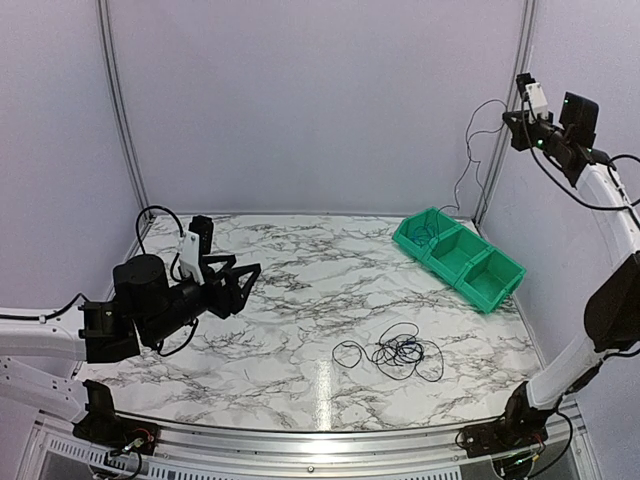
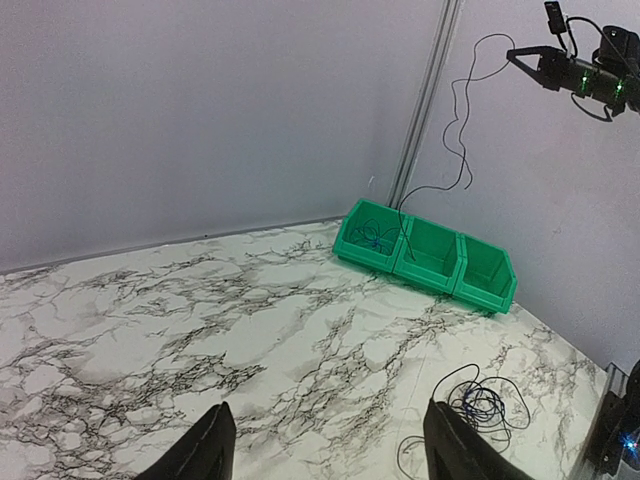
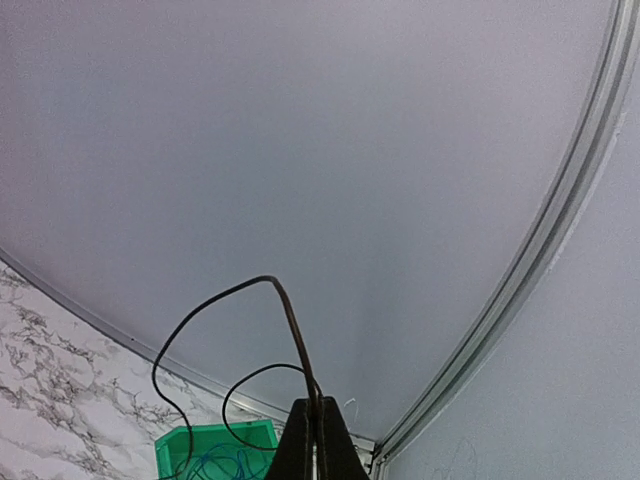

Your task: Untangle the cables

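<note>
Black and hair-thin, the cable (image 3: 290, 320) pinched in the right claw (image 3: 317, 425) looks nearly weightless and quite limp. It arches above the closed fingertips, then droops far below them toward the green bin (image 2: 485, 295), where a blue coil (image 2: 372, 238) lies in the left end compartment. A loose tangle (image 1: 400, 352) of black loops with some blue among them lies flat on the marble table (image 1: 300, 270), well below the right claw and off to the right of the left claw (image 1: 243, 283). The left claw's jaws stand apart, empty, above the marble. Such wire will likely slip and snag rather than resist, so a free outer loop at the tangle's edge seems the best place to take hold. Nothing stands between the left claw and the tangle. The bin sits beyond it, and the hanging strand might catch on the bin's rim.
</note>
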Robot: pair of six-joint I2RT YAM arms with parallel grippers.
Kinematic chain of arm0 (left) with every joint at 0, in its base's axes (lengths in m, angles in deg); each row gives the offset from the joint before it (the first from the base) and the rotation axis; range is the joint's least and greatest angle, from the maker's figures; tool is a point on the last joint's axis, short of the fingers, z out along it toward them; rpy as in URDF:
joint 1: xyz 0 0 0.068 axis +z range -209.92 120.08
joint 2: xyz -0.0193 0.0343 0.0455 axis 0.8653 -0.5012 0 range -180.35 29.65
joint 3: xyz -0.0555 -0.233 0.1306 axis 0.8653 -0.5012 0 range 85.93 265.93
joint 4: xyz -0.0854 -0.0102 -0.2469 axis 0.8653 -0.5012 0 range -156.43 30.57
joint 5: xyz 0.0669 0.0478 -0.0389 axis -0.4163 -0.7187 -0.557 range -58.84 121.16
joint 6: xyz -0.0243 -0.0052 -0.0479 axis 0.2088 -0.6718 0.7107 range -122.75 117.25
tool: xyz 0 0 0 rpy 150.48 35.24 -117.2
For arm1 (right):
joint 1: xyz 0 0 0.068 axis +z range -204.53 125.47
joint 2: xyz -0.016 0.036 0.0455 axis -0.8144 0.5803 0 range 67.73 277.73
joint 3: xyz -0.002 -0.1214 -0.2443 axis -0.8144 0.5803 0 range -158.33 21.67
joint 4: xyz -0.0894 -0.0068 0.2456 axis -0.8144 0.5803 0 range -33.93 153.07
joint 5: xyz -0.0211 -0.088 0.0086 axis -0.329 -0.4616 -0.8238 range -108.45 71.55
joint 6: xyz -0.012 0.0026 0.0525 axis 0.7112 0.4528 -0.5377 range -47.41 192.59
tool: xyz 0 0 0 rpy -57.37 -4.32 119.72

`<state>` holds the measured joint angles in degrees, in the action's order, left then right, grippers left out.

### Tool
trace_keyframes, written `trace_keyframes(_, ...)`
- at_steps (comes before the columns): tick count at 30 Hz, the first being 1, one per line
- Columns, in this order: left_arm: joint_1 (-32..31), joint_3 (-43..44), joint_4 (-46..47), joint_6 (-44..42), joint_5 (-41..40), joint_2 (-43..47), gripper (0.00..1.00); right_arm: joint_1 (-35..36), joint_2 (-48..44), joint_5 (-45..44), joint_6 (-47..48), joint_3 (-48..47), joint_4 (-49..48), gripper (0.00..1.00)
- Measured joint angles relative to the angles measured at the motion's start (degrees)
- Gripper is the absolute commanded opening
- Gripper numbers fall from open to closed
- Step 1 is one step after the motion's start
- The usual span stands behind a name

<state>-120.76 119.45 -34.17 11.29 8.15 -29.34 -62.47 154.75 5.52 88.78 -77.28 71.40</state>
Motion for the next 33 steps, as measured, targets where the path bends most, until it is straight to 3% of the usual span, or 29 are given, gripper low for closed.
trace_keyframes(9, 0.00, -1.20, 0.00, 0.20, -0.35, -0.02, 0.67, -3.32, 0.48, 0.63, -1.25, -0.11, -2.54, 0.00)
trace_keyframes(33, 0.00, -3.28, 0.13, 1.40, -1.70, 0.00, 0.68, -3.80, 2.47, 0.39, -1.38, 16.92, -5.57, 0.00)
